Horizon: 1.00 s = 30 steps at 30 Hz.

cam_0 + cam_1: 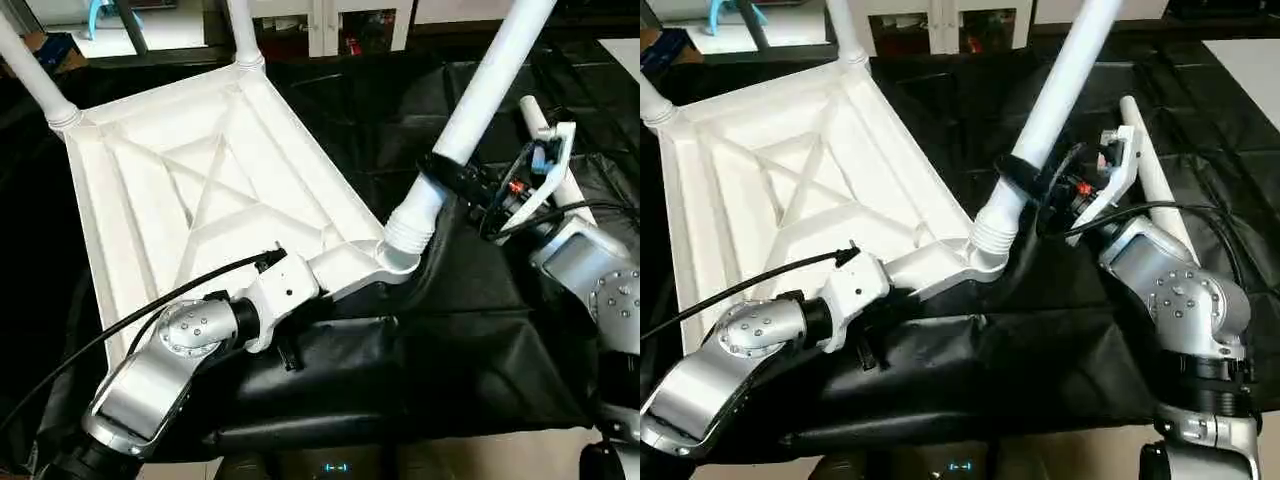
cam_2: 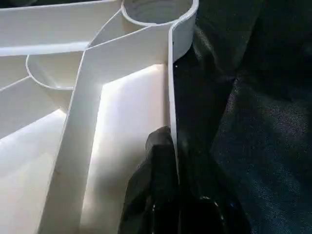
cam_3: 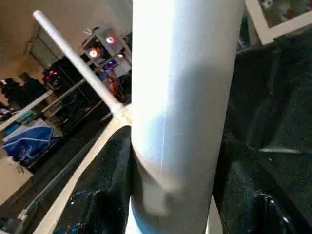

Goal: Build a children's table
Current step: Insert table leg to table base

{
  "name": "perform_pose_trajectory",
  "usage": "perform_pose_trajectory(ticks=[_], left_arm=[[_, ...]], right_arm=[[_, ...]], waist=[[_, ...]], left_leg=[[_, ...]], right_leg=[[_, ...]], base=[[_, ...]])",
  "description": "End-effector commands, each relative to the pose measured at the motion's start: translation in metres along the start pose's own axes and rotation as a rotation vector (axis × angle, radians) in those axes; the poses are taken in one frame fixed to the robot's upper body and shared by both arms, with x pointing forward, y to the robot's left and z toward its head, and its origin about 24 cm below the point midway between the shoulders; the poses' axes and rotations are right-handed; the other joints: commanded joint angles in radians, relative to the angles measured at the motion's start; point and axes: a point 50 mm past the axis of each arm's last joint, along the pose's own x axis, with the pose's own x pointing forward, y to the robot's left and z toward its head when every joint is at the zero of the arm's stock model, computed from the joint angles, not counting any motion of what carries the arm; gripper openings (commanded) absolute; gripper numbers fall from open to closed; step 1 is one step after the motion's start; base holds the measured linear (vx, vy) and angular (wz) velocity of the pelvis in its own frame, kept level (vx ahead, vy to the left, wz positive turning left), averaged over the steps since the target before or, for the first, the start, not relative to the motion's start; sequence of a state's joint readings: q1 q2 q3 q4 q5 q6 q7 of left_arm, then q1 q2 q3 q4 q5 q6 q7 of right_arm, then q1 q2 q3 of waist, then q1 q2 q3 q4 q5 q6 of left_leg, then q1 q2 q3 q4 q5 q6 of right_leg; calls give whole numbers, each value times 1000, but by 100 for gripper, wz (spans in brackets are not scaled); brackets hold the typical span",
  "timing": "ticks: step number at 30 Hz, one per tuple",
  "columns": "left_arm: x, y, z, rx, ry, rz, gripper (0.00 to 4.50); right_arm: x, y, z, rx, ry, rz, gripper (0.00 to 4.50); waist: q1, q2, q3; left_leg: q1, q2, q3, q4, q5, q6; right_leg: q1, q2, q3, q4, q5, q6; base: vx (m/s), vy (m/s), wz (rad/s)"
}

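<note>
Right wrist view — pincer (image 3: 170,214) clasps leg (image 3: 185,97).

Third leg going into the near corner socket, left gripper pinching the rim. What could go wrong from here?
1. The leg leans off the socket axis; pushed like that, it may jam or cross-thread.
2. The left gripper pinches only the thin rim of the tabletop, so the top may slip or pivot on the black cloth.
3. The right gripper holds the leg low, leaving little control of its upper end.

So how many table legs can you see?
4: two legs in the tabletop's far corner sockets, one leg at the near socket, one on the black cloth beside the right arm.
</note>
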State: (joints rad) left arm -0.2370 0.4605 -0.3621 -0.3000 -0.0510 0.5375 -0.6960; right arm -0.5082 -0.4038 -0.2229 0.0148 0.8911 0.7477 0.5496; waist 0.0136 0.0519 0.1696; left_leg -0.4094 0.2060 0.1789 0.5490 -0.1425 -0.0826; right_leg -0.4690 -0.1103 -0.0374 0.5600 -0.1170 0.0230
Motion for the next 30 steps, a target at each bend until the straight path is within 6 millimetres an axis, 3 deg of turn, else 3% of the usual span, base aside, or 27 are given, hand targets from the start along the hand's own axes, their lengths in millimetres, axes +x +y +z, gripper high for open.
perform_pose_trajectory(ticks=[1,12,20,30], left_arm=[[8,-17,-24,-56,92,-99,0],[11,-17,-24,-49,88,-97,0],[11,-17,-24,-48,91,-104,0],[11,-16,-25,-43,97,-110,0]], right_arm=[[1,-2,-5,-46,37,18,180],[4,-11,-18,-125,94,8,180],[4,-25,-26,-155,110,-49,180],[21,-17,-33,-308,212,24,180]], waist=[[0,-23,-59],[0,-31,-53],[2,-25,-52],[-6,-29,-49]], left_leg=[[18,-5,16,-53,-207,84],[17,-4,17,-57,-231,76],[19,-2,17,-57,-241,82],[18,0,13,-64,-309,55]], right_leg=[[60,4,12,-57,-288,-186],[57,2,15,-61,-348,-168],[57,1,15,-61,-344,-179],[53,0,13,-67,-424,-152]], base=[[0,0,0],[0,0,0],[0,0,0],[0,0,0]])
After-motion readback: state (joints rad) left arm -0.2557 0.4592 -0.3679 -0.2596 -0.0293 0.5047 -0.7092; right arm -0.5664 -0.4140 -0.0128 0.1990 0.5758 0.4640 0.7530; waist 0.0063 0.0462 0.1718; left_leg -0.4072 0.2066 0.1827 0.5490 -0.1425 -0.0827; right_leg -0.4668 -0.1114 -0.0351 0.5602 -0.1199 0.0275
